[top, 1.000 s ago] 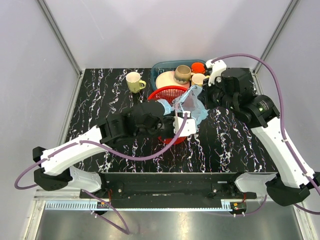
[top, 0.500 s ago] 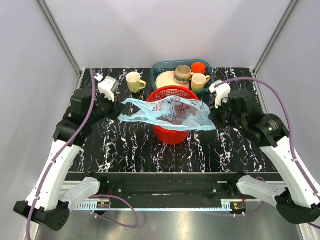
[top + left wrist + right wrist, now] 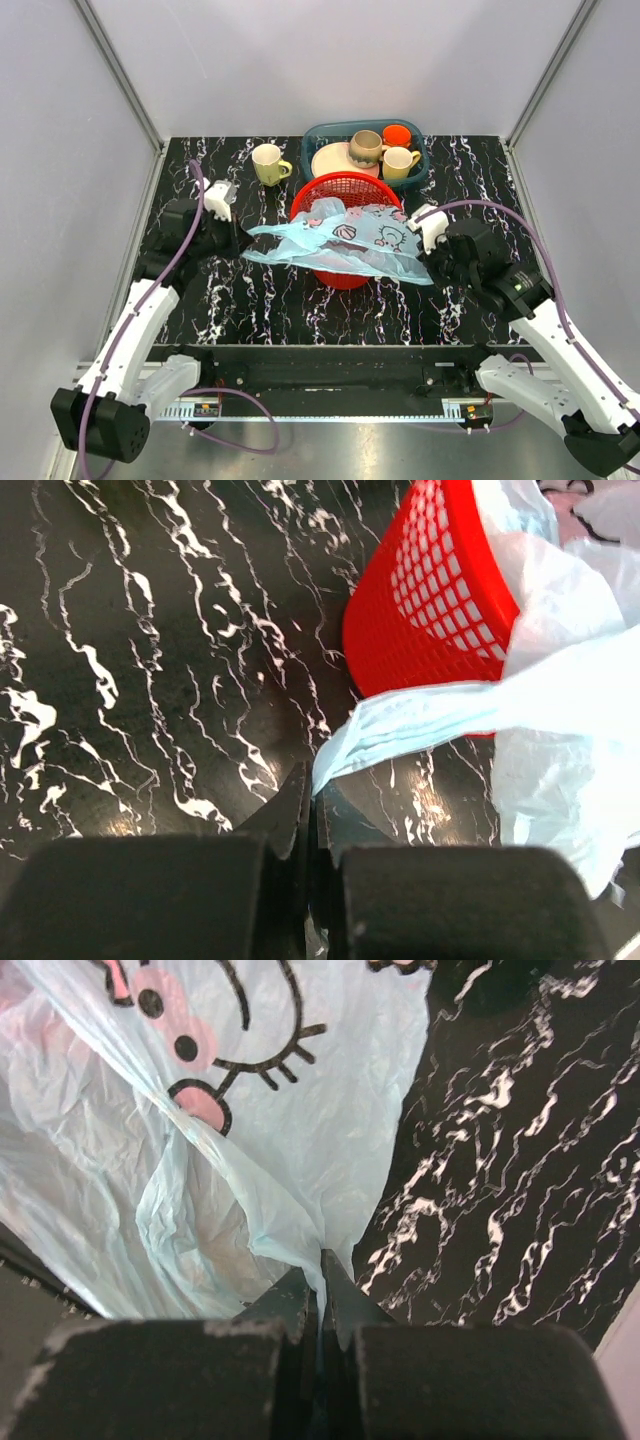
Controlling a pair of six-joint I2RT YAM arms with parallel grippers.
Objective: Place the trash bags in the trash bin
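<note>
The bag (image 3: pixel 345 240) hangs stretched across the mouth of the bin (image 3: pixel 340 185), pinched at both ends. The left gripper (image 3: pixel 238 238), at the bin's 9 o'clock, has its jaws closed on one twisted corner. The right gripper (image 3: pixel 425 247), near 4 o'clock, is clamped on the other — both wrist views show the film nipped between closed fingertips. The sheet is wider than the bin, and its near edge sags outside the rim at 6 o'clock, over the lattice wall.

The step in hand looks like getting the bag down inside. It should go best if both grippers first lift a little and shift toward 12 o'clock, so the sagging edge clears the rim. They can then draw toward each other over the centre, so slack gathers into a bundle narrower than the mouth, and then descend — letting go only once the bulk is below the rim. The pull should be even. The bin looks light, and a one-sided tug could tip it or slide it into the tray (image 3: pixel 312 135) at its 12 o'clock.
</note>
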